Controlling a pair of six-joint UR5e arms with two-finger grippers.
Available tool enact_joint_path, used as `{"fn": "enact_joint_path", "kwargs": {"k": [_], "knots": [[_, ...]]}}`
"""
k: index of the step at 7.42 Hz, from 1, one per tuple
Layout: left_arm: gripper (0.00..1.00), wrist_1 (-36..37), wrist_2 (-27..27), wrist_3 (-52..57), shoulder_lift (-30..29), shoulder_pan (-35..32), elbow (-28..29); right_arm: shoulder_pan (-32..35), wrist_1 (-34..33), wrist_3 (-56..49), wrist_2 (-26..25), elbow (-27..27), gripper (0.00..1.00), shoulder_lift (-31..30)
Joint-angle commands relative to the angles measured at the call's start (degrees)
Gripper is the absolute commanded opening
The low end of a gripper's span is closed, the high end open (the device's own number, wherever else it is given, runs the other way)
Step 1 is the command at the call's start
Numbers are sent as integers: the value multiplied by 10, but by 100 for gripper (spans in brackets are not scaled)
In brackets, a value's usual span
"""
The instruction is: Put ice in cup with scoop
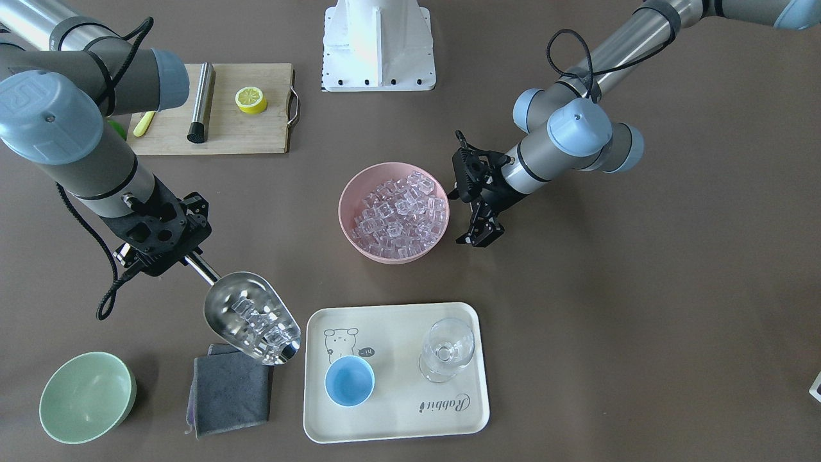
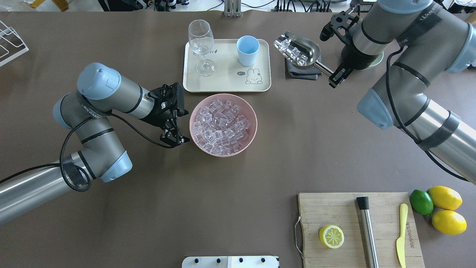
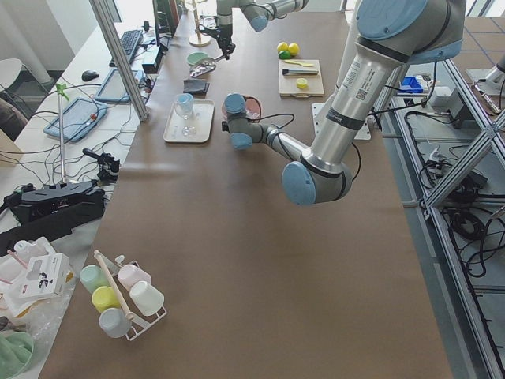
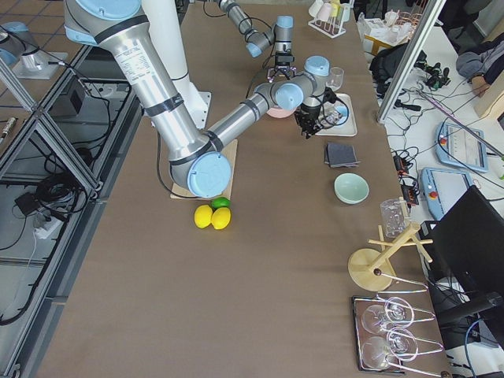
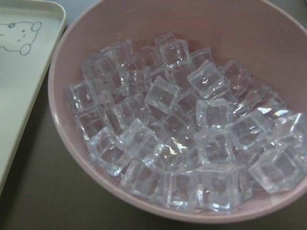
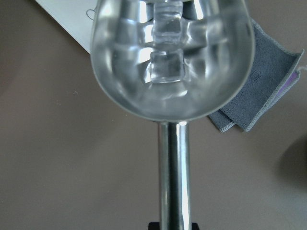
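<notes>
My right gripper (image 1: 192, 260) is shut on the handle of the steel scoop (image 1: 251, 317). It holds the scoop in the air over the grey cloth, just beside the tray, and several ice cubes (image 6: 165, 69) lie in the trough. The light-blue cup (image 1: 349, 380) stands upright and looks empty on the cream tray (image 1: 397, 423), a short way past the scoop's mouth. The heap of ice (image 1: 401, 212) fills the pink bowl (image 1: 346, 192). My left gripper (image 1: 480, 239) is open and empty, beside the pink bowl's rim. The ice also fills the left wrist view (image 5: 182, 143).
A clear stemmed glass (image 1: 447, 350) stands on the tray beside the cup. A grey cloth (image 1: 231, 394) and a pale green bowl (image 1: 86, 398) lie beyond the scoop. A cutting board (image 1: 218, 109) holds a lemon half, a steel cylinder and a yellow knife.
</notes>
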Motion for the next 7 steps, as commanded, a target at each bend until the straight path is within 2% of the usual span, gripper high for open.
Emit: {"fn": "enact_joint_path", "kwargs": {"k": [1, 2, 3, 5, 7], "knots": [[99, 9, -53, 2, 22, -26, -18, 0, -98, -64, -11, -43, 0, 79], [99, 19, -65, 3, 29, -30, -35, 0, -129, -95, -19, -75, 0, 113], [99, 81, -81, 4, 28, -38, -69, 0, -167, -126, -24, -104, 0, 147], [99, 252, -81, 25, 39, -41, -175, -1, -182, -138, -29, -121, 0, 159], [99, 336, -82, 56, 66, -67, -216, -1, -212, -153, -34, -146, 0, 189]]}}
